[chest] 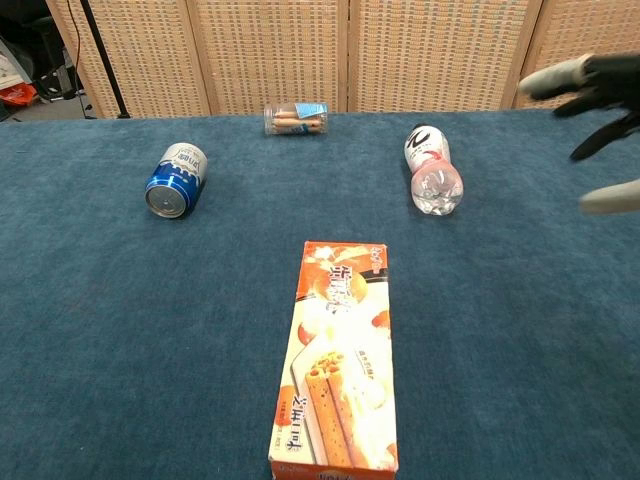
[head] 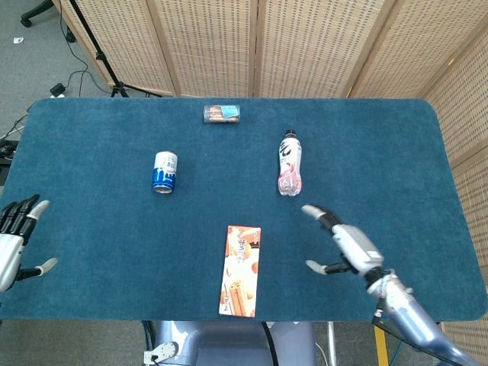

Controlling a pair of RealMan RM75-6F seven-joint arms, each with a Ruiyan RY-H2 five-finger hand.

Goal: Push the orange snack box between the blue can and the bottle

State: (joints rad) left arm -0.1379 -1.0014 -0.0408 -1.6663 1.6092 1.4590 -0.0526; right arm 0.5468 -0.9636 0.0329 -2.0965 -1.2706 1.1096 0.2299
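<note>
- We see the orange snack box (head: 241,271), a long flat carton with glossy printed biscuit pictures, lying flat near the front edge of the counter (head: 396,152), nothing touching it.
- The counter is covered in a deep blue, short-piled carpet-like cloth with rounded corners.
- The blue can (head: 164,171), a smooth metal cylinder, lies on its side to the back left of the box, well apart from it.
- The bottle (head: 289,163), clear plastic with pinkish contents, a white label and a dark cap, lies on its side to the back right.
- A small clear packet of biscuits (head: 222,113) lies near the far edge.
- Our right hand (head: 345,242) hangs above the cloth to the right of the box, fingers spread wide, holding nothing.
- Our left hand (head: 15,238) shows at the counter's left edge, its fingers apart and empty.
- Woven wicker screens (head: 305,46) stand behind.
</note>
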